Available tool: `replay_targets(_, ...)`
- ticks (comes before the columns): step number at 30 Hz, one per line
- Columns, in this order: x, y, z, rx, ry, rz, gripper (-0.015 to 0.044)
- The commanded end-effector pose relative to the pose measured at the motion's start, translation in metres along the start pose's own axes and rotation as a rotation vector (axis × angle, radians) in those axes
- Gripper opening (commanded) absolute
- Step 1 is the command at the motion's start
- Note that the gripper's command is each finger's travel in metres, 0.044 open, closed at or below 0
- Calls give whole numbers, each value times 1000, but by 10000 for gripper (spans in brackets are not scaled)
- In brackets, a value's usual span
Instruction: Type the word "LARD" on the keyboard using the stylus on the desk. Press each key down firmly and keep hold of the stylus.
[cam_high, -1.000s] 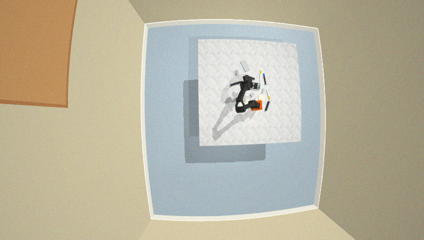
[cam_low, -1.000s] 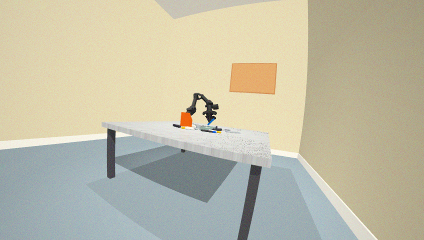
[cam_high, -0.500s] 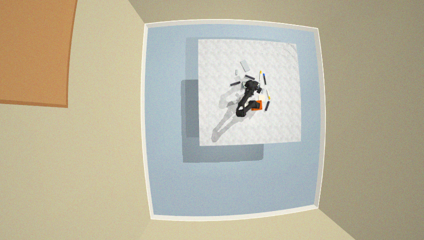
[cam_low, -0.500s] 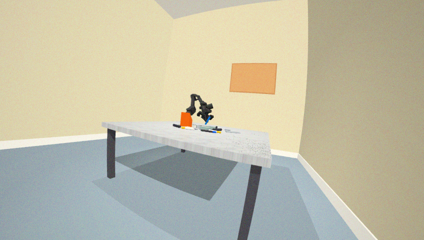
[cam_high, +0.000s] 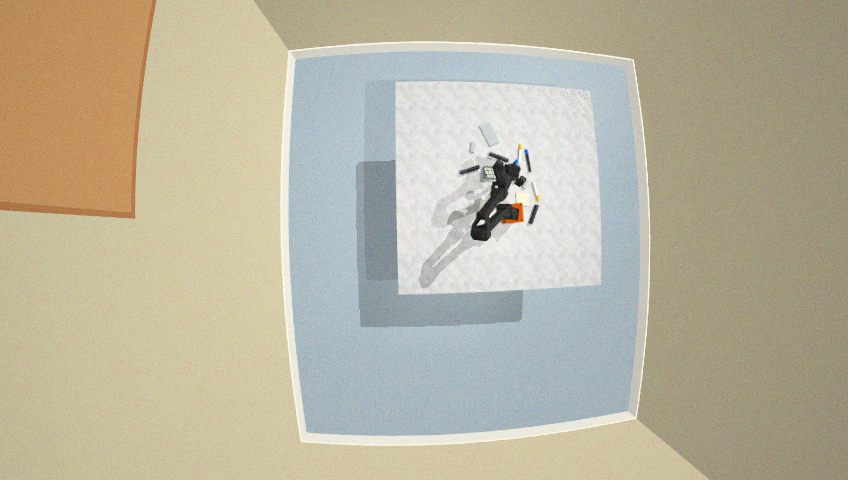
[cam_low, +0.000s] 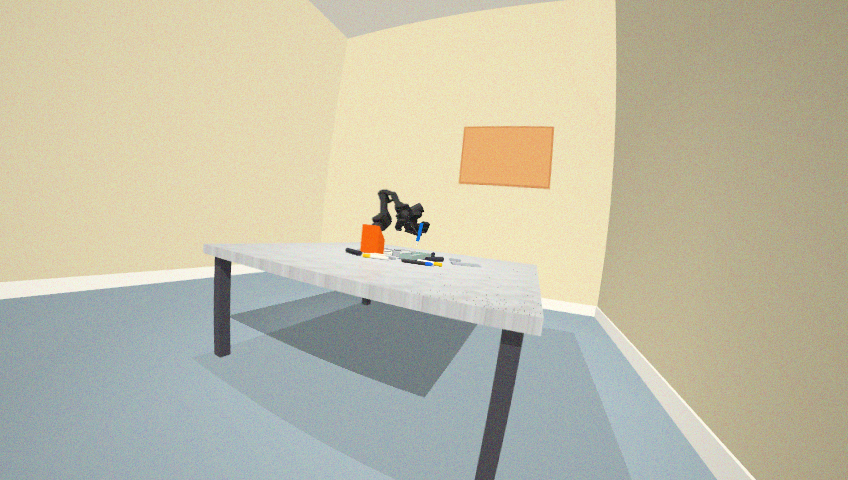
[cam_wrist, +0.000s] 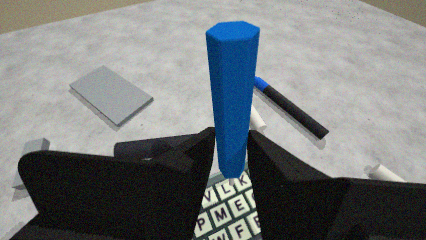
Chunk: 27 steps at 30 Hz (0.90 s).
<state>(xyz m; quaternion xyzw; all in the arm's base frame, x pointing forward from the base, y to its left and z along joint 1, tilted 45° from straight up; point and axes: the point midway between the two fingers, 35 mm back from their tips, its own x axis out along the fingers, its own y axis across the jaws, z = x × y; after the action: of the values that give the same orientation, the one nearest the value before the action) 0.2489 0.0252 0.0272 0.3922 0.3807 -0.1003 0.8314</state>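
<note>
Gripper (cam_high: 516, 165) (cam_low: 421, 227) (cam_wrist: 231, 135): nearly closed, pinching blue stylus (cam_low: 419, 231) (cam_wrist: 232, 95)
Stylus: between the black fingertips, at center of wrist view, tilted in exterior view, raised above table (cam_high: 440, 249) (cam_low: 380, 276) (cam_wrist: 170, 45)
Keyboard (cam_high: 489, 173) (cam_low: 415, 255) (cam_wrist: 220, 215): on table, lower middle of wrist view, below stylus
</note>
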Motion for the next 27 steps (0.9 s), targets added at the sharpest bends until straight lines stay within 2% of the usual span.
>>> replay_targets(1,5,-1,-4,5,-3,-4,0)
replay_targets(15,25,2,-26,6,-3,-3,0)
replay_targets(18,26,2,-26,6,-3,-3,79)
replay_targets(27,29,1,-29,6,-3,-3,81)
